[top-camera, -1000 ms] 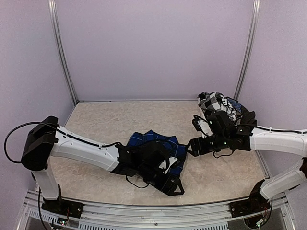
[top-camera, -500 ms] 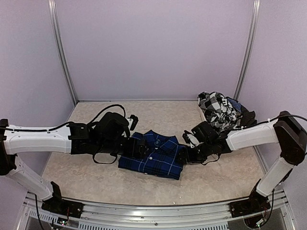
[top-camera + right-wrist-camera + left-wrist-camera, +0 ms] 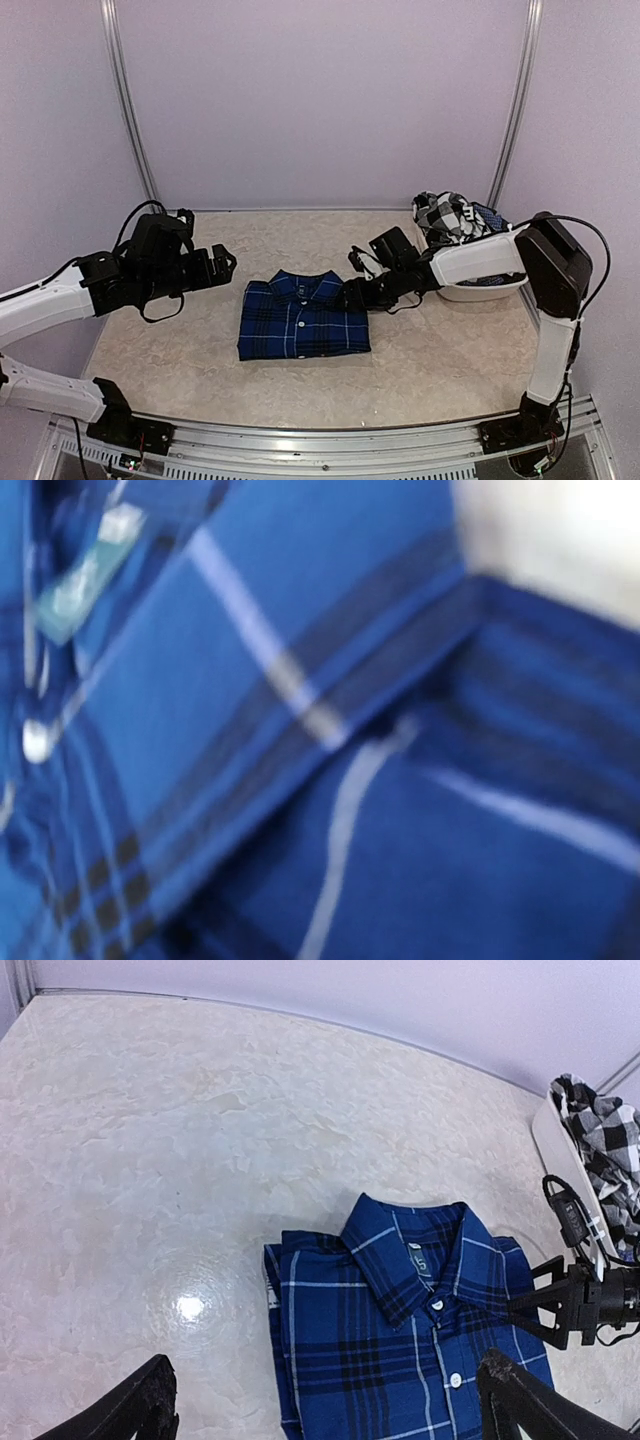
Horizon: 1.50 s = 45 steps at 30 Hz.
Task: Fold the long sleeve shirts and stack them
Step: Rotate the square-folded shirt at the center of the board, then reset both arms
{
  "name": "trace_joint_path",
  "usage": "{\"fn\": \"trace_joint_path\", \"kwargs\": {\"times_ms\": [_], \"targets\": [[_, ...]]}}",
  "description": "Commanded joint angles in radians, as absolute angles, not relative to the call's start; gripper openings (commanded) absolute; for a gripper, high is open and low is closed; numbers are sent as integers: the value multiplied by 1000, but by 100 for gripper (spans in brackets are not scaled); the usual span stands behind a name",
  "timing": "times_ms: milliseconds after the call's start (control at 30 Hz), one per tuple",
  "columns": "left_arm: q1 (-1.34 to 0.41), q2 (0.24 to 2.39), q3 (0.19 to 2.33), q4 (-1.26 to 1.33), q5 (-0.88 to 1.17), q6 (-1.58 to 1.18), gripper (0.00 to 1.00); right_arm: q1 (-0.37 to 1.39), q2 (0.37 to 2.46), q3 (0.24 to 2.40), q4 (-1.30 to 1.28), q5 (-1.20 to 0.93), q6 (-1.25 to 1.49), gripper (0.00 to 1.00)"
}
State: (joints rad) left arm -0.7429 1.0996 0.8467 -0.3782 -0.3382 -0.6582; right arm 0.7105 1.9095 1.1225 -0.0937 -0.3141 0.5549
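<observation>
The royal blue long sleeve shirt (image 3: 303, 317) lies folded in a neat rectangle at mid-table, collar toward the back wall, buttons up (image 3: 400, 1330). My left gripper (image 3: 222, 262) hovers to the shirt's left, open and holding nothing, its fingertips (image 3: 140, 1410) spread wide. My right gripper (image 3: 355, 293) sits at the shirt's far right corner beside the collar. Its wrist view is filled with blurred blue cloth (image 3: 330, 730) and its fingers do not show. The black-and-white checked shirt (image 3: 455, 220) lies crumpled in a basket at the back right.
A white basket (image 3: 480, 292) holding the checked shirt stands at the table's right side, its rim (image 3: 545, 1145) behind my right forearm. Walls and metal posts close the back and sides.
My left arm has drawn back to the left, off the blue shirt, and its jaws have opened wider. The shirt now lies flat and folded. My right gripper moved down and left to the collar corner.
</observation>
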Motion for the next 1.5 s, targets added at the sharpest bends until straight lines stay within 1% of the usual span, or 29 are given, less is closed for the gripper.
{"fn": "trace_joint_path", "kwargs": {"times_ms": [0,100,267,433,533,633,700,867,967,1067,1233,1333,1467], "targets": [[-686,1018,803,-352,-349,-660,99,674,1973,1275,-151,-305,416,72],[-635,1002,796,-328,-326,-644,99,672,1949,1321,-212,-251,360,74],[-543,991,766,-238,-251,-620,99,651,1780,1237,-266,-72,328,82],[-427,992,752,-163,-185,-572,99,616,1581,1125,-329,82,316,99],[-357,990,760,-145,-177,-548,99,588,1444,1054,-330,139,320,100],[-322,978,766,-121,-130,-502,99,550,1307,992,-294,137,313,100],[-321,972,766,-100,-109,-482,99,527,1240,989,-296,150,293,99],[-346,928,777,-56,-143,-426,99,515,1132,1041,-351,246,208,100],[-412,904,813,-59,-242,-367,99,516,1081,1050,-357,275,177,99],[-509,884,837,-63,-389,-320,99,515,1020,1024,-329,279,169,100],[-606,815,743,17,-496,-309,99,515,917,921,-233,257,180,99],[-618,766,681,51,-524,-313,99,515,883,868,-208,259,181,99],[-618,752,686,41,-526,-304,99,516,882,860,-215,262,178,100]]}}
